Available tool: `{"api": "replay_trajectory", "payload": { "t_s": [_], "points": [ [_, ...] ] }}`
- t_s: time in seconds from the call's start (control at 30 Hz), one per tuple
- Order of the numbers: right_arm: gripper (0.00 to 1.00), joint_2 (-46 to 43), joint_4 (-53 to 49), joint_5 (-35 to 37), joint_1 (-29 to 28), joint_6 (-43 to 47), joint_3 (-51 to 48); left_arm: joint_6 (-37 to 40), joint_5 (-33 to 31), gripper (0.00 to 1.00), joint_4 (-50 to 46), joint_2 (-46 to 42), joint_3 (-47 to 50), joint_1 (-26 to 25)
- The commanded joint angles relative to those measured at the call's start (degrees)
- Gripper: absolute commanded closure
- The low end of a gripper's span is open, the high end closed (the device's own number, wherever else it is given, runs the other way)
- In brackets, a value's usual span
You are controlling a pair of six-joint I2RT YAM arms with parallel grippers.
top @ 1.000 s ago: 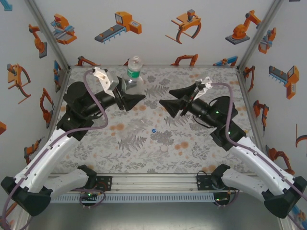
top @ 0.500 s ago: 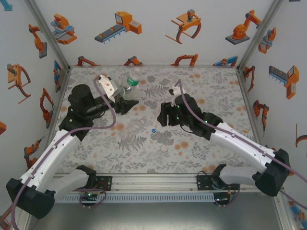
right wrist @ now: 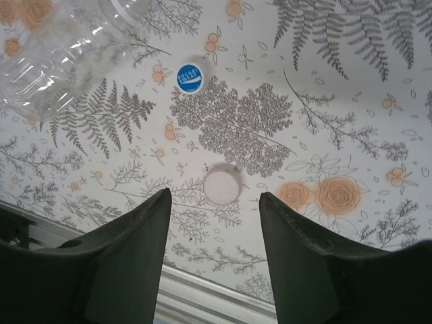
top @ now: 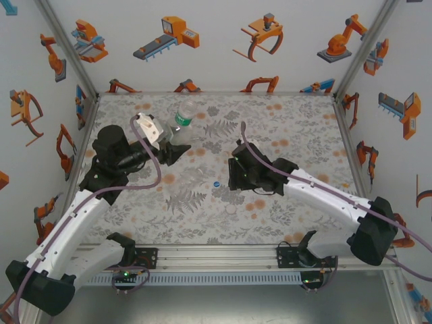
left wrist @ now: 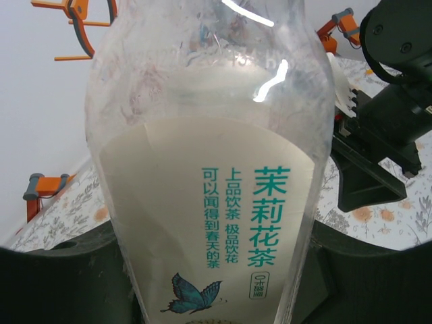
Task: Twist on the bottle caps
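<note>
Okay: left gripper (top: 174, 147) pinches the bottle (left wrist: 209, 169); right gripper (right wrist: 214, 202) jaws spread over whitish cap (right wrist: 222, 183) mid-tabletop (top: 304, 121), blue cap (right wrist: 190, 77) near. Risk: off-centre closing flicks the cap away.

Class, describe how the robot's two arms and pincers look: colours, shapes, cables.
Both the left arm and right arm have white links, black joints and a loose purple-grey cable. The right pincer has two broad, dark, tapering fingers.

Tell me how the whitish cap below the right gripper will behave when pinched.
The whitish cap lies flat on the table, low, so it is probably light and may skid rather than roll. Its round rim gives the open right gripper little to hold; an off-centre pinch could squirt it out.
</note>
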State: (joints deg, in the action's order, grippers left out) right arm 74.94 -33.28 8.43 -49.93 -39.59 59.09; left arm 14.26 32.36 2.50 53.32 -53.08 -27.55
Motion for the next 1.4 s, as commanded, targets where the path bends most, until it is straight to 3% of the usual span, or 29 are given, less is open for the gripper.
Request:
{"api": "replay_trajectory", "payload": {
  "t_s": [0.0, 0.17, 0.67, 1.03, 1.37],
  "points": [
    [0.47, 1.4, -3.3, -0.9, -1.0, -3.6, -0.9, 0.0, 0.2, 1.00, 1.3, -0.3, 0.2, 0.0],
    [0.48, 3.7, -4.5, -2.3, -2.5, -4.6, -0.6, -0.2, 0.8, 1.00, 1.5, -0.1, 0.2, 0.0],
    [0.41, 13.4, -9.2, 3.1, -4.4, -10.0, 2.3, -0.9, 1.7, 1.00, 1.8, 0.7, 0.2, 0.0],
    [0.43, 14.8, -0.6, 2.3, -6.3, -15.2, -1.7, -0.6, 1.7, 1.00, 1.1, 1.4, -0.2, 0.0],
    [0.43, 16.9, -1.1, 3.8, -7.1, -16.7, -2.2, -0.8, 1.6, 1.00, 1.1, 1.4, -0.2, 0.0]
  ]
}}
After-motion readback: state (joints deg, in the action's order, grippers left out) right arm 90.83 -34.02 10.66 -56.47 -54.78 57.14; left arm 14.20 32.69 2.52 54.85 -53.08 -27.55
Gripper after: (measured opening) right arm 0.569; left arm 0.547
